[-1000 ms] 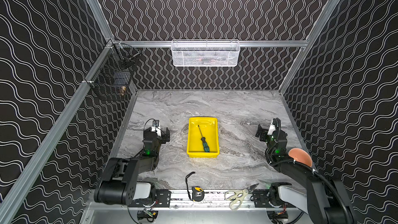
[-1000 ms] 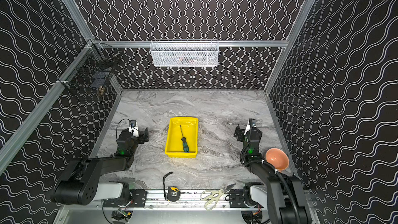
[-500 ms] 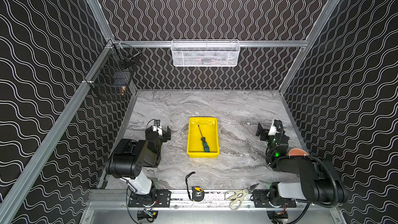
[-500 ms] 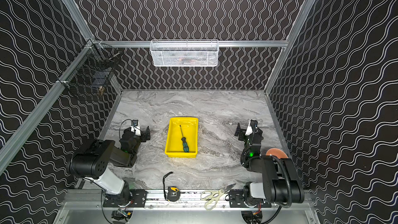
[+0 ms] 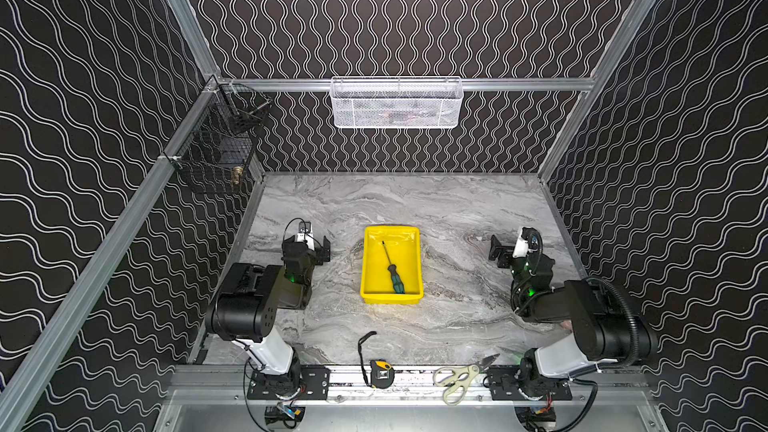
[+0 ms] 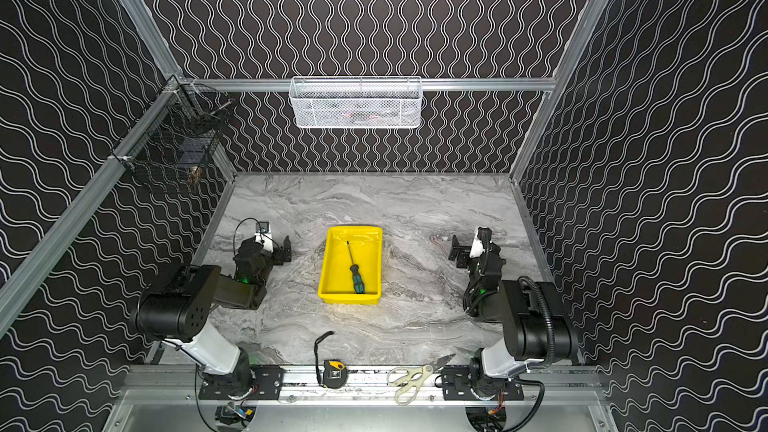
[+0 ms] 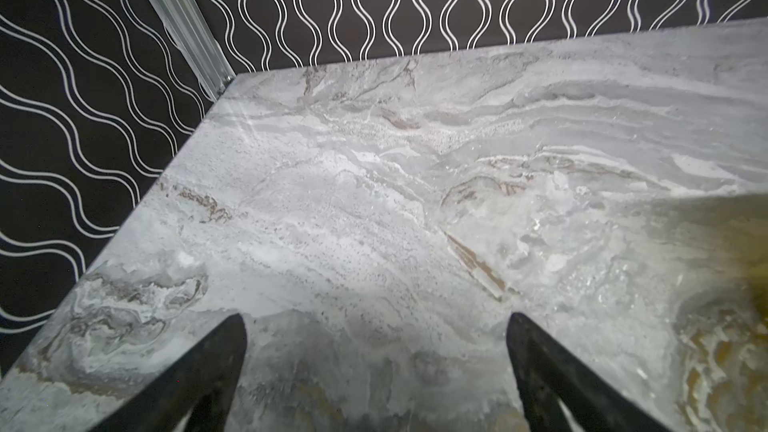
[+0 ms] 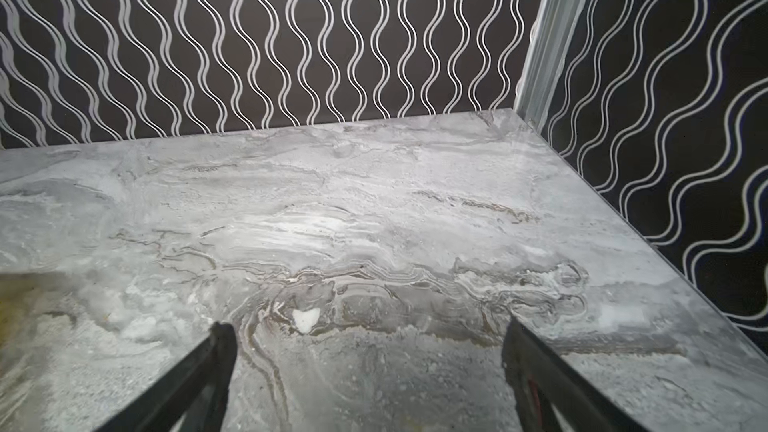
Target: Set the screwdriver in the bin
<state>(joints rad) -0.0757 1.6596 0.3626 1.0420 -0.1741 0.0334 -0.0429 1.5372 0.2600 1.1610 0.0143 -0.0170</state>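
My left fingers [image 7: 216, 351] are spread wide with only bare bench [image 7: 374, 201] between them, and the right fingers [image 8: 536, 367] are spread wide too, also holding nothing. I read that as deliberate: there is nothing left for either side to carry. Both arms sit folded low over the bench, one on each side and well apart from the bin [image 5: 390, 299], so neither can nudge it.

In both top views the screwdriver [image 5: 392, 270] lies flat on the floor of the bin [image 6: 349, 299]. Its handle is by the near wall and its shaft angles toward the far end. It is shorter than the bin, so it rests wholly inside the rim. The scissors [image 5: 457, 378] and tape measure [image 5: 381, 372] lie on the front rail, out of the way. I judge the job done.
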